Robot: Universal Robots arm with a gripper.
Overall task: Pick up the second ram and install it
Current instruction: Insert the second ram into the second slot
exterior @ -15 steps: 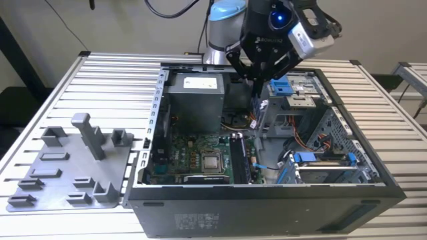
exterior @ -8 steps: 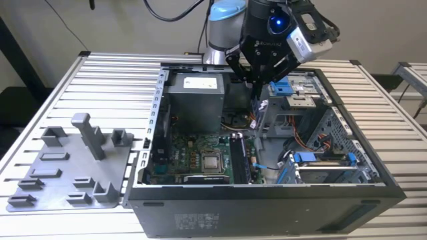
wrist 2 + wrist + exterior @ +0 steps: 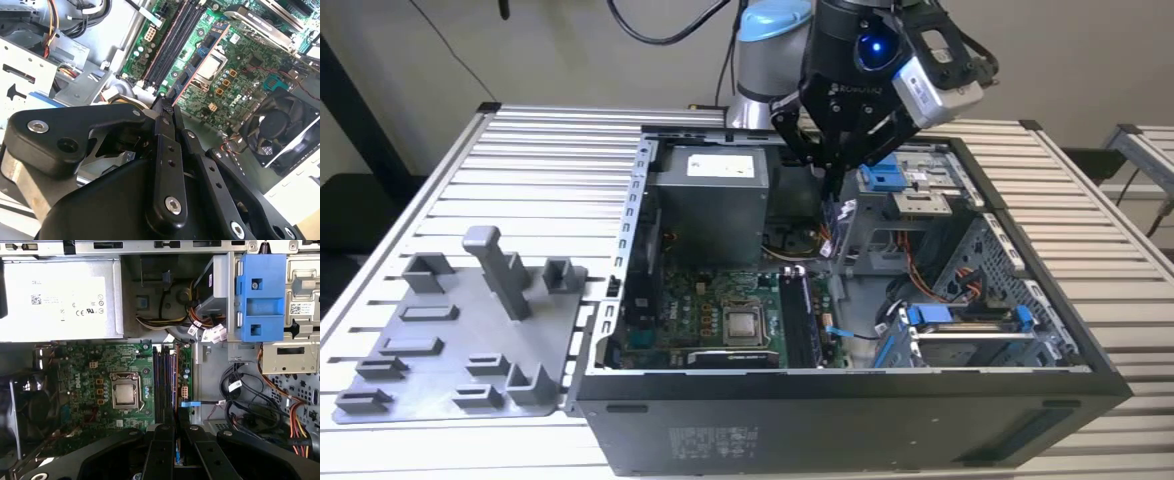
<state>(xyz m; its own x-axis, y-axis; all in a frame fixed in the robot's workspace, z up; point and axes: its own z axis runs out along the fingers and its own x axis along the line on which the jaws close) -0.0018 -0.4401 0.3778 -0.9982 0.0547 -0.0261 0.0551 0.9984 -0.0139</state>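
Ram: one face in sight!
In the first wrist view the ram [image 3: 176,380] [image 3: 200,61] shows just a thin edge, its near end buried between the fingers [image 3: 161,450]; the fan [image 3: 280,125] is cut by the frame's edge.

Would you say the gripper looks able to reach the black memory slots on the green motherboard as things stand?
Probably yes: the gripper, shut on the dark slim second ram, hangs over the open case, and the black memory slots lie uncovered below it.
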